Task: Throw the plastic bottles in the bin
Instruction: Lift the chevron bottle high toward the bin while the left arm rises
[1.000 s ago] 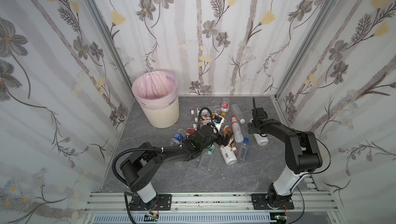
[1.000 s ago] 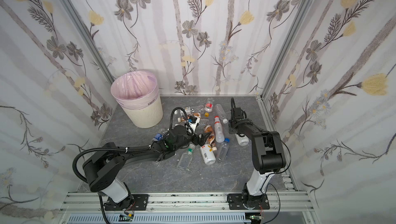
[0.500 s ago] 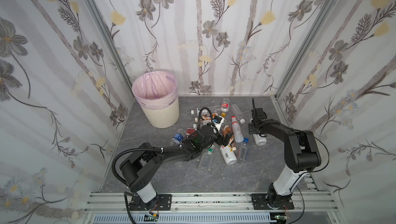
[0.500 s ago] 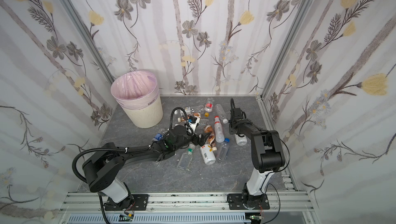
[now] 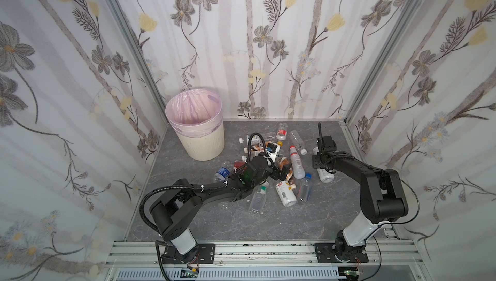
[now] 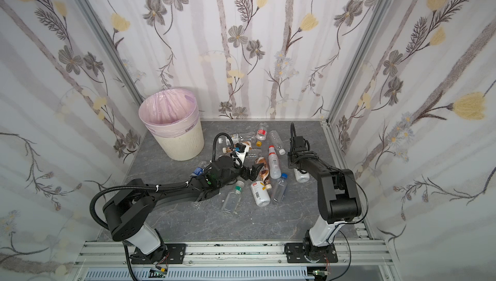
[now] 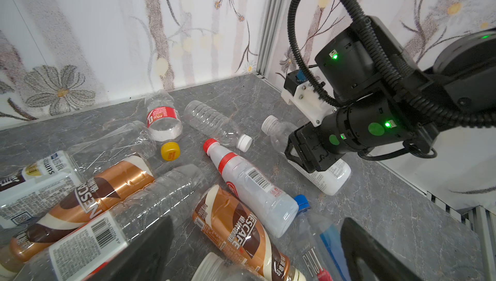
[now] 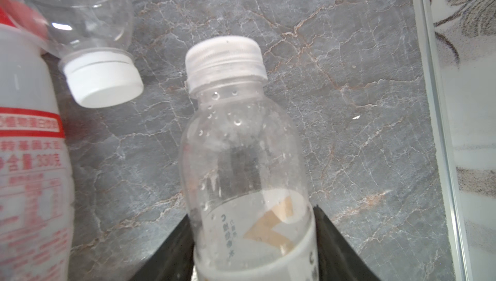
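Several plastic bottles lie in a heap mid-floor in both top views. The bin (image 5: 205, 146) (image 6: 183, 146), cream with a pink liner, stands at the back left. My left gripper (image 5: 281, 174) (image 6: 251, 172) (image 7: 255, 252) is open, well above the heap. My right gripper (image 5: 322, 165) (image 6: 296, 165) (image 8: 252, 239) is closing on a clear white-labelled bottle (image 8: 241, 145) (image 5: 326, 176) (image 7: 330, 180) with a white cap. That bottle lies on the floor to the right of the heap.
A red-capped white bottle (image 5: 296, 162), a blue-capped clear one (image 5: 304, 189), a green-capped one (image 5: 259, 196) and a loose yellow cap (image 7: 169, 151) crowd the heap. The right wall's metal rail (image 8: 426, 105) runs close beside the white-labelled bottle by my right gripper. Floral walls enclose three sides.
The right gripper's jaws are closing in on the white-labelled bottle. Both arms have hardly moved, and the left gripper stays open over the heap.
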